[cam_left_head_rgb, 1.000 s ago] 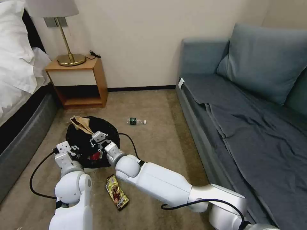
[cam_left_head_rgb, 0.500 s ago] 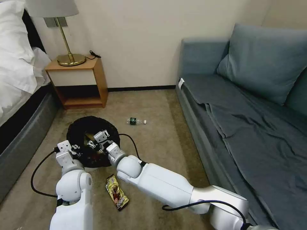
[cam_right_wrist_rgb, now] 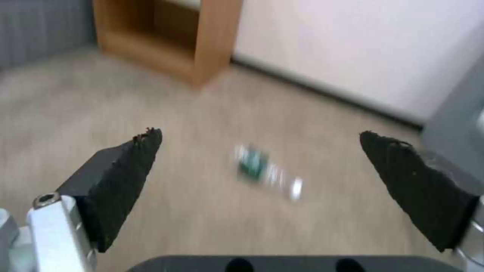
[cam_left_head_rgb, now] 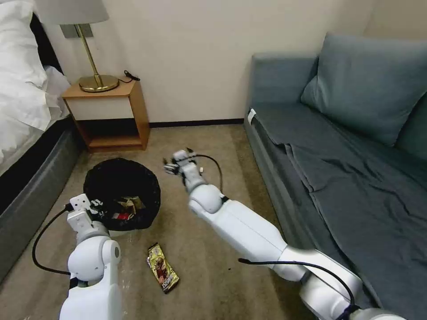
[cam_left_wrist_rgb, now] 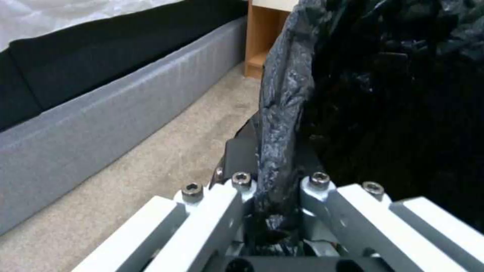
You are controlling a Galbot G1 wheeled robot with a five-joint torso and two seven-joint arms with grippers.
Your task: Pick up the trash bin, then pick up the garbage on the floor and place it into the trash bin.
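The trash bin point(cam_left_head_rgb: 95, 178), lined with crinkly black plastic, is held up off the carpet left of centre. Crumpled brown paper point(cam_left_head_rgb: 131, 203) and a red carton point(cam_left_head_rgb: 119, 216) lie inside it. My left gripper point(cam_left_head_rgb: 94, 208) is at the bin's near rim, shut on the black liner point(cam_left_wrist_rgb: 282, 113); the left wrist view shows the fingers point(cam_left_wrist_rgb: 237, 189) pinching the plastic. My right gripper point(cam_left_head_rgb: 172, 164) hangs open to the right of the bin, above a small clear bottle with a green label point(cam_right_wrist_rgb: 262, 172) lying between its black pads point(cam_right_wrist_rgb: 126, 177). A gold snack wrapper point(cam_left_head_rgb: 163, 267) lies on the carpet near me.
A wooden nightstand point(cam_left_head_rgb: 111, 111) with a brass lamp point(cam_left_head_rgb: 95, 80) stands against the back wall. The bed point(cam_left_head_rgb: 26, 146) runs along the left and a grey sofa point(cam_left_head_rgb: 338, 146) along the right. Black cables point(cam_left_head_rgb: 42, 249) loop from both arms.
The brown paper bag dropped into the bin. My right gripper then left the bin and swung right and forward, over the bottle. The bin and left gripper shifted slightly left.
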